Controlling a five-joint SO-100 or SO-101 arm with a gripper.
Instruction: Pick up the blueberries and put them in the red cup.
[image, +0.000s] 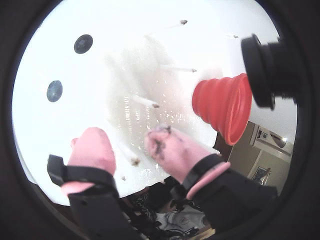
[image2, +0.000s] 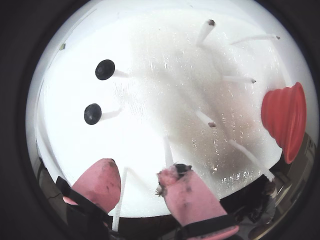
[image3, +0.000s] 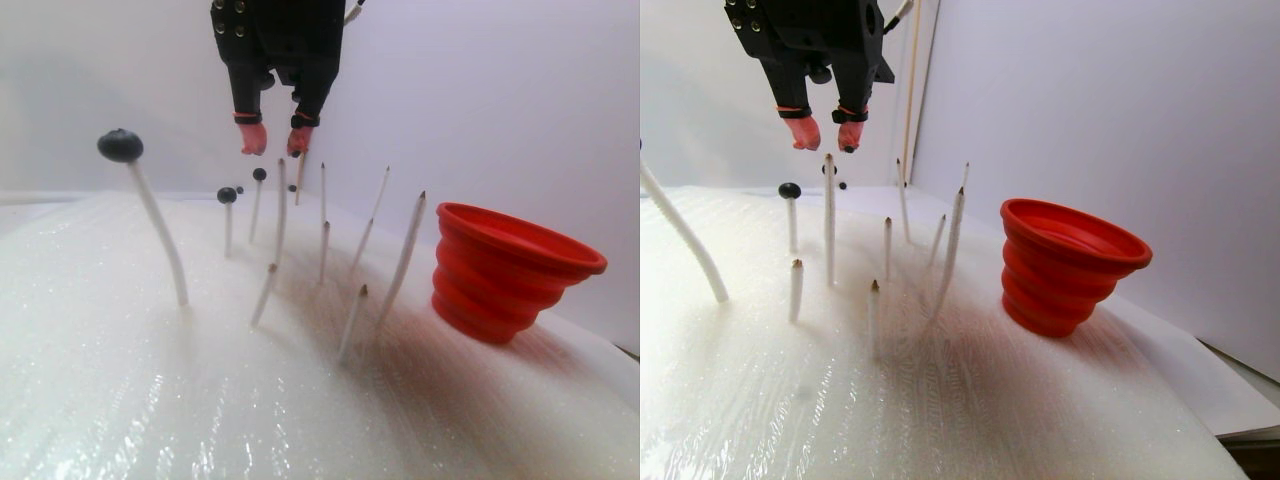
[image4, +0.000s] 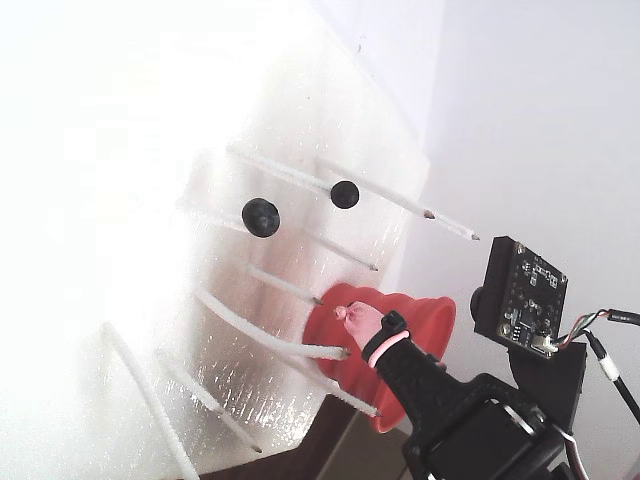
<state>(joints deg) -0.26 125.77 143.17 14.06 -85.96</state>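
My gripper (image: 129, 142) (image2: 139, 175) is open, and nothing sits between its pink fingertips; the right one carries dark smears. In the stereo pair view it (image3: 275, 140) hangs high above the rods, left of the red cup (image3: 510, 270). The ribbed cup stands on its narrow base with its wide rim up, at the right in both wrist views (image: 222, 107) (image2: 285, 120). Two blueberries (image: 83, 44) (image2: 92, 114) sit on rod tips ahead and left of the fingers. The stereo pair view shows several blueberries (image3: 120, 145), the nearest on a bent rod. The fixed view shows two blueberries (image4: 261, 217).
Several thin white rods (image3: 404, 250) stick up from a white foam sheet (image3: 200, 400), most with bare tips. A black camera module (image4: 520, 295) hangs beside the arm near the cup. A pale wall stands behind, and the foam's edge runs just past the cup.
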